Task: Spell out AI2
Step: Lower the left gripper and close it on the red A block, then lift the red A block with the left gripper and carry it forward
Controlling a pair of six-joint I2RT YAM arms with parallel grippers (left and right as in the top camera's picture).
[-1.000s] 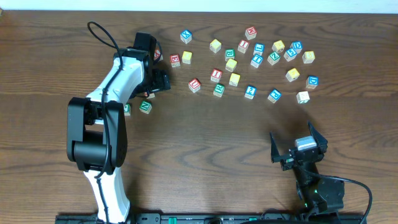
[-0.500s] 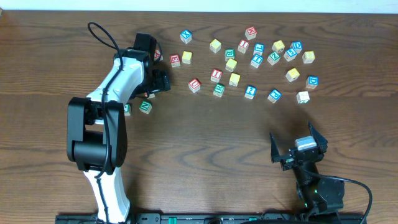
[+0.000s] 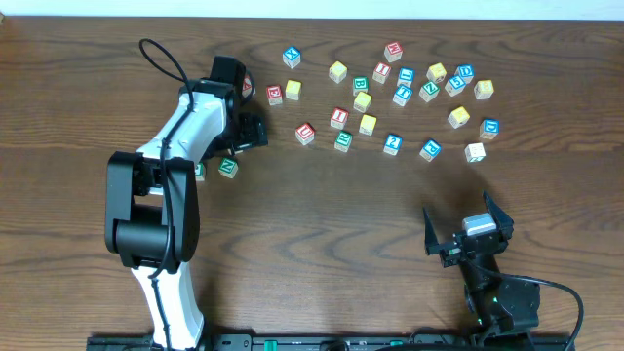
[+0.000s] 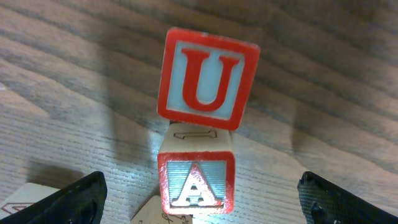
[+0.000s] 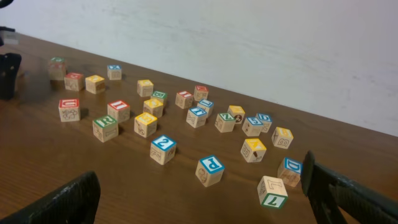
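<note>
The left arm point(image 3: 185, 127) stretches across the left side of the wooden table point(image 3: 322, 229). Its left gripper point(image 3: 250, 130) hangs at the 9 o'clock edge of the scattered alphabet cubes point(image 3: 363, 100). In the wrist view both dark fingers point(image 4: 68, 199) sit in the bottom corners, spread wide and clasping nothing. The red A cube point(image 4: 196, 185) lies between them, touching neither, with its A face turned to the camera. A red U cube point(image 4: 208, 78) sits at 12 o'clock of it. Their edges meet in that view, but I cannot tell whether they touch. From overhead the arm covers the A cube. A green cube point(image 3: 227, 167) lies near the gripper at 7 o'clock.

Further right, the red I cube point(image 3: 338, 117) rests on the table at about 3 o'clock from the left gripper, well apart from it. A yellow cube point(image 3: 368, 124) is near it at 3 o'clock. The blue 2 cube point(image 3: 392, 142) sits at 4 o'clock of the I cube, touching nothing, and a blue P cube point(image 3: 430, 149) is near it at 3 o'clock.

At far right, between 4 and 5 o'clock of the 2 cube and well apart from it, is the right gripper point(image 3: 458, 207). It points toward 12 o'clock with its fingers splayed wide and nothing between them.
</note>
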